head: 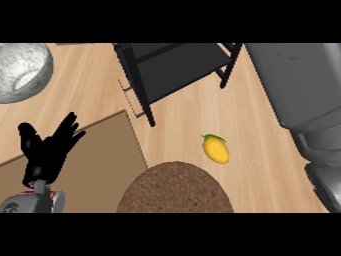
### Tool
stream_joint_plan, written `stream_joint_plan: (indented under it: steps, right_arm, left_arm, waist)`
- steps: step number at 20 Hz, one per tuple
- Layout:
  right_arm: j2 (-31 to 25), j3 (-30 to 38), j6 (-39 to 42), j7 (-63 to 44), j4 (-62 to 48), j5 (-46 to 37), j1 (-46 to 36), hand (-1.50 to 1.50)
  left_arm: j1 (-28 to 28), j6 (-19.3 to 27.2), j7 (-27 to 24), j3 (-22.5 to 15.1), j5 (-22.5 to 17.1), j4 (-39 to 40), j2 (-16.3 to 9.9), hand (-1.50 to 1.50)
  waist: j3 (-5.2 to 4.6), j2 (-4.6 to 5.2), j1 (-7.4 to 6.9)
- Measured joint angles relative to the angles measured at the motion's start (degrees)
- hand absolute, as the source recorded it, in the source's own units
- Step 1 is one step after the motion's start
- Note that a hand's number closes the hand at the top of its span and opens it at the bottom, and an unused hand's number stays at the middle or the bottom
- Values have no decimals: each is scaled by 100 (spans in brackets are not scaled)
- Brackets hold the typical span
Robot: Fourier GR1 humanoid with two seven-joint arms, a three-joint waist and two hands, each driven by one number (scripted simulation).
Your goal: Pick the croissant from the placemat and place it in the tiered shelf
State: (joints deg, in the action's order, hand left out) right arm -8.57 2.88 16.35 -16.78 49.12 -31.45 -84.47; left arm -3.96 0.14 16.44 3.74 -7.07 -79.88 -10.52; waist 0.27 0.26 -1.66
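The round brown woven placemat (174,189) lies at the lower middle with nothing on the part that shows. No croissant is visible anywhere. The black tiered shelf (174,67) stands at the top centre, its dark tier bare. My left hand (46,150) rests open at the lower left, fingers up, over a tan board. My right forearm (313,105) runs up the right side, close to the view and past the top edge; its hand is out of sight.
A speckled grey bowl (12,71) sits at the top left. A yellow mango (216,149) lies on the wooden counter between the placemat and my right forearm. The flat tan board (92,165) covers the lower left.
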Motion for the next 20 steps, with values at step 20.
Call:
stream_joint_plan:
  steps: [20]
  right_arm:
    - [-68,253,-952,1779,-2379,-430,-731,150]
  left_arm:
    - [-92,-129,45,75,-12,68,-10,0]
  waist:
    - [-4,19,-38]
